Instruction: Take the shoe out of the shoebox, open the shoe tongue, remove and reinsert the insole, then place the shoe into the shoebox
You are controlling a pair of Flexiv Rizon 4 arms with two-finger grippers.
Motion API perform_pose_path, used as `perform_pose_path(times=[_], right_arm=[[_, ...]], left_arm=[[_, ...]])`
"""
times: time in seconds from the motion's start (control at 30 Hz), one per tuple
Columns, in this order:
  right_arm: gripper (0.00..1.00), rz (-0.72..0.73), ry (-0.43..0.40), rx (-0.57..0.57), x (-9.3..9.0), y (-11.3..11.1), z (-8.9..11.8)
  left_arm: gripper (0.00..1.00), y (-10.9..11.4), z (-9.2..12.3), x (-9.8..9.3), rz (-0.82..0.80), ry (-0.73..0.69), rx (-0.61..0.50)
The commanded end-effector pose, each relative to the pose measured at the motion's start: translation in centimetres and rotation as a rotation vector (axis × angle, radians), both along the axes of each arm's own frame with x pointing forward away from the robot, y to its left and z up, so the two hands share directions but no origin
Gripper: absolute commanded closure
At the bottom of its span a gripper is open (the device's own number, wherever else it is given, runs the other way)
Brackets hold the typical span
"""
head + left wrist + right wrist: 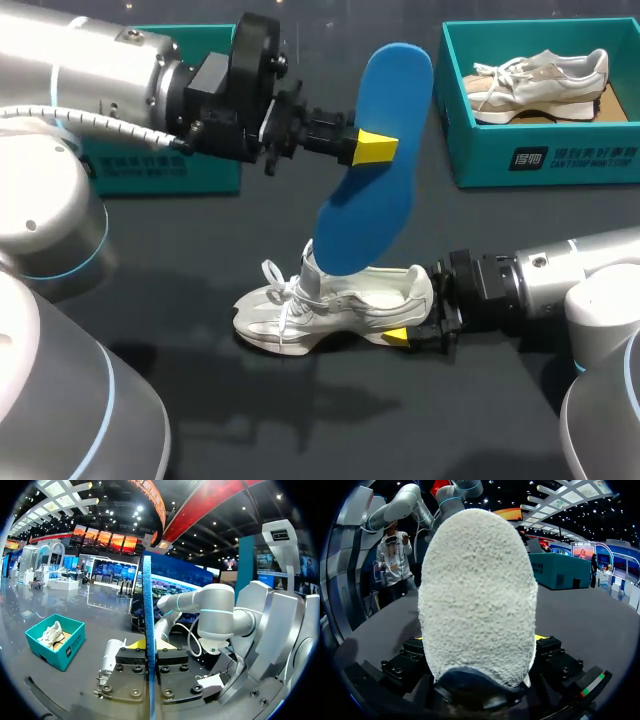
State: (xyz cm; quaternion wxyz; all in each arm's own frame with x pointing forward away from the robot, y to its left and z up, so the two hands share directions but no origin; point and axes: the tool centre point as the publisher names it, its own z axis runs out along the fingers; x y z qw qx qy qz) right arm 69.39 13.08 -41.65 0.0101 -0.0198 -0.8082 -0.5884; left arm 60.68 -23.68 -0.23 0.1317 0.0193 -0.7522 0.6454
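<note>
Closest in, the right gripper (405, 331) comes in low from the right side and is clamped on the heel of the white sneaker (330, 305). From the right wrist camera the heel fills the gap between the two fingers, with a finger snug against each side. The sneaker sits upright on its sole on the dark table (300, 420), around the middle, toe pointing to my left and heel to my right. Its laces (276, 276) are loose and flop out over the front.

Bit further back and higher up, the left gripper (378, 148) is closed tight on the blue insole (385, 100), pinching it roughly mid-length. The left wrist camera shows the insole edge-on, sandwiched between the two fingers with no gap. The insole is up in the air, standing nearly on end and tilted, with its lower end right over the sneaker's opening. Can't tell if it actually touches the shoe there.

Furthest back are two teal boxes. The left shoebox (150, 168) is half hidden behind the left arm. The right shoebox (540, 160) is open, with a second sneaker (540, 80) lying inside.
</note>
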Motion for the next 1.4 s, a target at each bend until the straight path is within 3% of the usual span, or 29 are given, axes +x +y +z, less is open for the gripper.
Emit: perform_pose_path(times=[0.03,0.77,1.4], right_arm=[[1.0,0.0,0.0,-0.005,-0.1,0.1,0.0],[1.0,0.0,0.0,-0.005,-0.1,0.1,0.0],[1.0,0.007,0.003,-0.024,-0.1,0.1,0.1]], left_arm=[[1.0,1.1,0.0,-2.5,0.054,-0.015,-0.038],[1.0,3.7,-1.4,-2.4,0.117,0.12,-0.072],[1.0,4.1,-1.6,-2.5,0.146,0.148,-0.082]])
